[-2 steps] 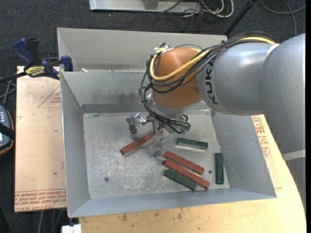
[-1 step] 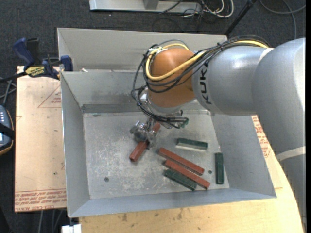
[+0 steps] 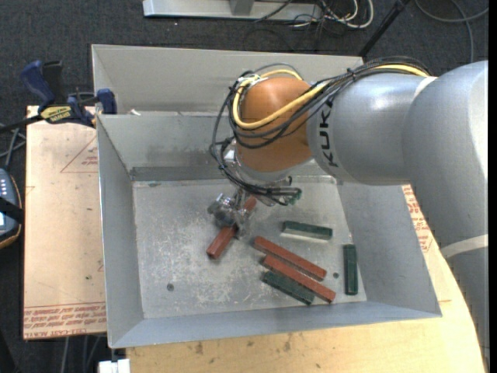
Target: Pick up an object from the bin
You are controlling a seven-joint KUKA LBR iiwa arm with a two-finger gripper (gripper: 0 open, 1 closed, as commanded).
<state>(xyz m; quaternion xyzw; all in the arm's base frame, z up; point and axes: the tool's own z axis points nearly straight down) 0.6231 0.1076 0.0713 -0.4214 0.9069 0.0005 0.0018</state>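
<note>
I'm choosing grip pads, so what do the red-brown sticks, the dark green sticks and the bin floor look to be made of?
Red-brown sticks: probably painted wood or plastic; flat matte colour, square edges, no shine. Dark green sticks: likely the same, matte too. Bin floor: bare grey sheet metal, dull, with scuffs and scratches.

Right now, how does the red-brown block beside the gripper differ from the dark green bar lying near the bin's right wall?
Colour: the red-brown block is reddish, the green bar dark green. Length: the block looks longer than the bar. Pose: the block lies slantwise, its upper end at the gripper; the bar points front to back, far from it. Both lie flat on the bin floor.
</note>
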